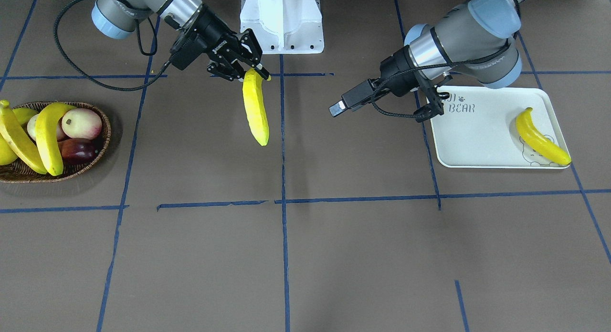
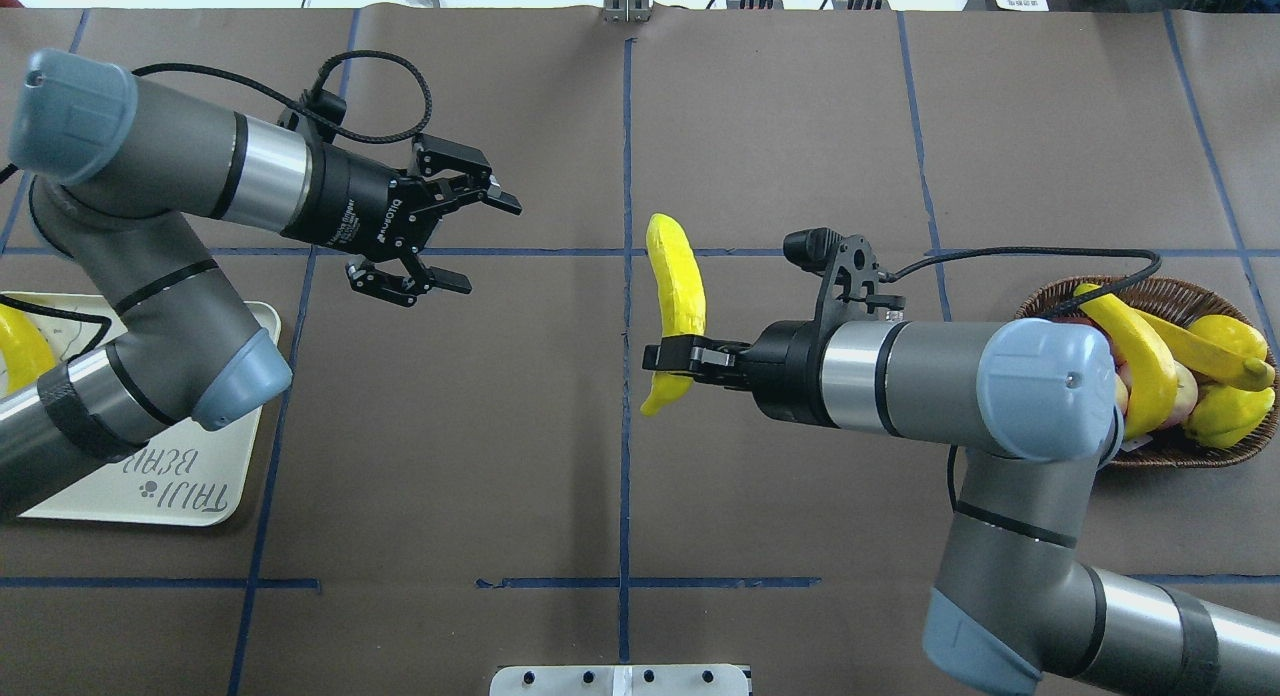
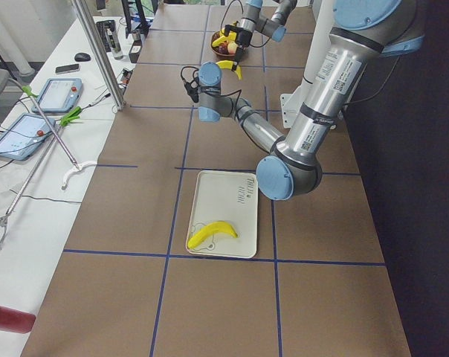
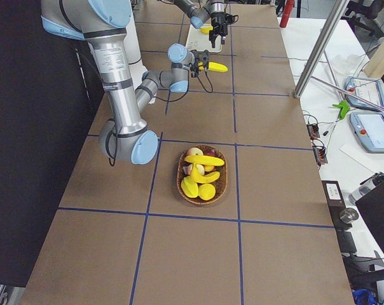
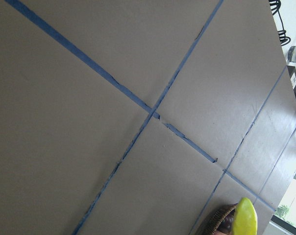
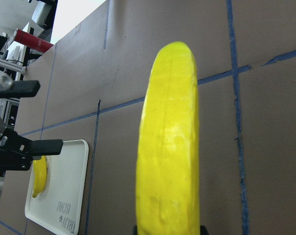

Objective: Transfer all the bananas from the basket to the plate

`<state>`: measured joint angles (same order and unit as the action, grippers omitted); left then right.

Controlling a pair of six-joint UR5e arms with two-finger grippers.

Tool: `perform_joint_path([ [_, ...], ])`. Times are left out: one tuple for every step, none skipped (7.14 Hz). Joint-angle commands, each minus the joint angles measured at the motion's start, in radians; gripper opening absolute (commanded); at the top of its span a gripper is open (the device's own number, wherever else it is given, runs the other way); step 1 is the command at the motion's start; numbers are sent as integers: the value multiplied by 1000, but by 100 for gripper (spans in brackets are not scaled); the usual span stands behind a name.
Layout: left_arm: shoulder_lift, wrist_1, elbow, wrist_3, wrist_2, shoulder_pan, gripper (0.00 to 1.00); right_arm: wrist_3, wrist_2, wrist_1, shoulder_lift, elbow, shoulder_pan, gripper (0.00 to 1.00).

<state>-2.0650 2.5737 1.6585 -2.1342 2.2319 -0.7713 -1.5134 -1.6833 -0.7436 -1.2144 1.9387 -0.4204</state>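
Observation:
My right gripper (image 2: 668,360) is shut on a long yellow banana (image 2: 676,281) near its stem end and holds it above the middle of the table; it also shows in the front view (image 1: 256,108) and fills the right wrist view (image 6: 170,147). My left gripper (image 2: 455,238) is open and empty, to the left of that banana and apart from it. The white plate (image 1: 477,141) holds one banana (image 1: 542,142). The wicker basket (image 1: 98,158) holds two bananas (image 1: 47,136) (image 1: 19,143) among other fruit.
In the basket lie a pale red fruit (image 1: 81,123), a dark red fruit (image 1: 79,151) and stubby yellow fruit (image 2: 1230,416). The robot's white base (image 1: 281,19) stands at the back centre. Blue tape lines cross the brown table.

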Motion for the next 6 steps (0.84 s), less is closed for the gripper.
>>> perform_joint_path([
  [-67, -71, 0, -4, -92, 88, 100, -7, 63, 0, 50, -23, 61, 0],
  [-85, -93, 0, -6, -122, 115, 100, -7, 65, -2, 59, -23, 72, 0],
  [-90, -110, 0, -4, -130, 125, 100, -7, 76, -2, 64, -24, 84, 0],
  [-92, -109, 0, -6, -132, 139, 100, -7, 95, -2, 65, -24, 95, 1],
  [-93, -109, 1, -6, -132, 145, 100, -7, 97, -2, 65, -24, 97, 1],
  [-98, -109, 3, -6, -132, 145, 100, -4, 97, -3, 65, -23, 97, 1],
])
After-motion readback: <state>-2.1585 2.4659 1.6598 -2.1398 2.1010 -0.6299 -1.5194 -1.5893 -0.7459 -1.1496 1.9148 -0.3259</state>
